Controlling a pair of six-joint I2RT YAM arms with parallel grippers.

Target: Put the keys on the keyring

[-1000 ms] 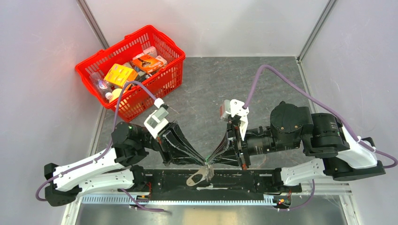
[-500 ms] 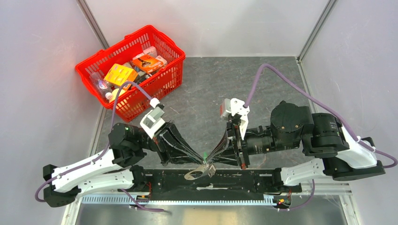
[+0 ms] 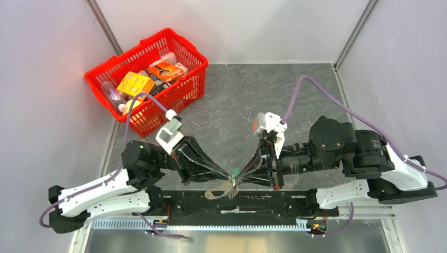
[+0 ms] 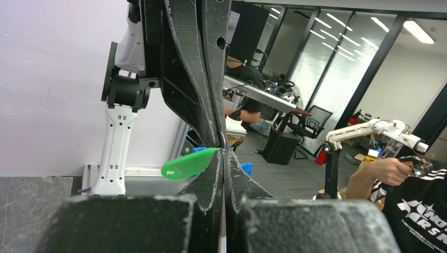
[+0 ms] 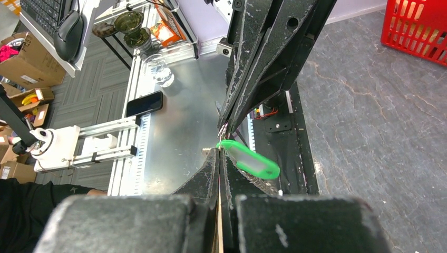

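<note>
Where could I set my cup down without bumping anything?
Free: the grey tabletop between the red basket and the right wall, at the far side. Crowded: the near edge, where the left end effector and right end effector meet tip to tip.

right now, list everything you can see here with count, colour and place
red plastic mesh basket: one, red, far left corner of the table
packaged goods: several, orange, yellow and clear, inside the basket; exact count unclear
grey marbled table top: one, grey, under everything
green oval plastic key tag: one, bright green, at the meeting claw tips
flat silvery metal piece: one, silver, just on the near side of those tips, over the black base rail
dark phone: one, black, on the metal surface past the rail
left claw: one, black, fingers together
right claw: one, black, fingers together, tip to tip with the left
</note>
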